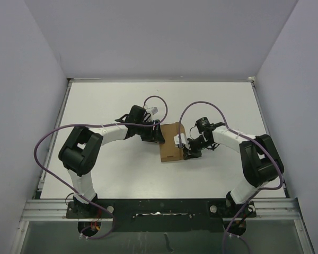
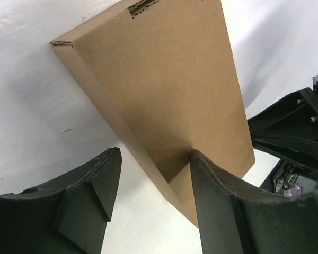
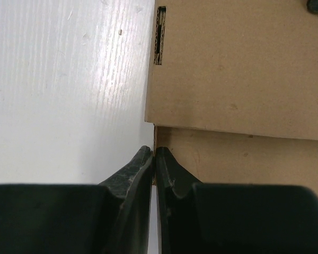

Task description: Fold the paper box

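Walls [image 1: 159, 37]: 3, boxing in the left, far and right edges of the table [image 1: 106, 106].
Table: 1, white. A metal rail [image 1: 159, 209] runs along its near edge.
Arms: 2. The left arm [image 1: 82, 153] and right arm [image 1: 259, 159] are based at the near edge, and both reach in toward the table centre.
Cables: 2, purple, one looped over each arm: left cable [image 1: 42, 143], right cable [image 1: 201, 106].
Paper box [image 1: 169, 145]: 1, brown card, at about table centre. Its long sides run far to near, slightly skewed, and it sits between the two grippers.
White surface shows between the box and every table edge. The most room is toward the far edge and the far-left corner; the left and right sides are narrowed by the arms.
Left gripper [image 1: 155, 133]: on the box's left side, jaws roughly half open and straddling a box edge. In the left wrist view one finger [image 2: 222, 206] lies against the box's broad face. The other finger [image 2: 90, 196] stands apart from the box over bare table, so there's no clamp.
Right gripper [image 3: 155, 151]: on the box's right side, jaws closed tip to tip. The tips sit right at the edge of the box's lower card layer. Can't tell whether any card is pinched between them.
Slot [image 3: 159, 37]: 1 seen, narrow, cut along a box edge with the corrugation visible.
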You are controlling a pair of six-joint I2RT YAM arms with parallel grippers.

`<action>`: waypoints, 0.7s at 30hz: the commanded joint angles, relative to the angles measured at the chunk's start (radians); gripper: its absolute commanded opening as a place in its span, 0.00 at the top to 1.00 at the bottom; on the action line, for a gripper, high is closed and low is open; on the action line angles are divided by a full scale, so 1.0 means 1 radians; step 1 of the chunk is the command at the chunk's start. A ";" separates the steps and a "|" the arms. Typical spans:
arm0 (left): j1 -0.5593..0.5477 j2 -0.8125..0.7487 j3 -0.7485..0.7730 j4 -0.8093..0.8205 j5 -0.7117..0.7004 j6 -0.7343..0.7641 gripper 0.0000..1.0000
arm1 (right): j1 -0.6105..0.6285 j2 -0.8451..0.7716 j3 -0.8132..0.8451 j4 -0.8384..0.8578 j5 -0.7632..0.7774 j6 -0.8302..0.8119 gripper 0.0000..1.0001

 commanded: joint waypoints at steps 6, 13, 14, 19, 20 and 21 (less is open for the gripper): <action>0.008 0.031 0.042 0.014 0.014 0.001 0.48 | -0.007 0.022 0.051 -0.045 -0.061 0.021 0.92; 0.006 0.027 0.044 0.007 0.003 -0.004 0.48 | 0.009 -0.005 0.062 -0.042 -0.070 0.047 0.93; 0.005 0.027 0.045 0.005 0.000 -0.006 0.48 | 0.013 -0.006 0.064 -0.043 -0.067 0.053 0.93; 0.002 0.027 0.049 -0.009 -0.015 -0.003 0.49 | 0.043 -0.008 0.080 -0.050 -0.039 0.073 0.93; 0.002 0.028 0.050 -0.012 -0.019 -0.002 0.49 | 0.053 -0.011 0.082 -0.052 -0.030 0.075 0.93; 0.002 0.029 0.051 -0.016 -0.021 -0.002 0.51 | 0.065 -0.014 0.084 -0.051 -0.020 0.079 0.93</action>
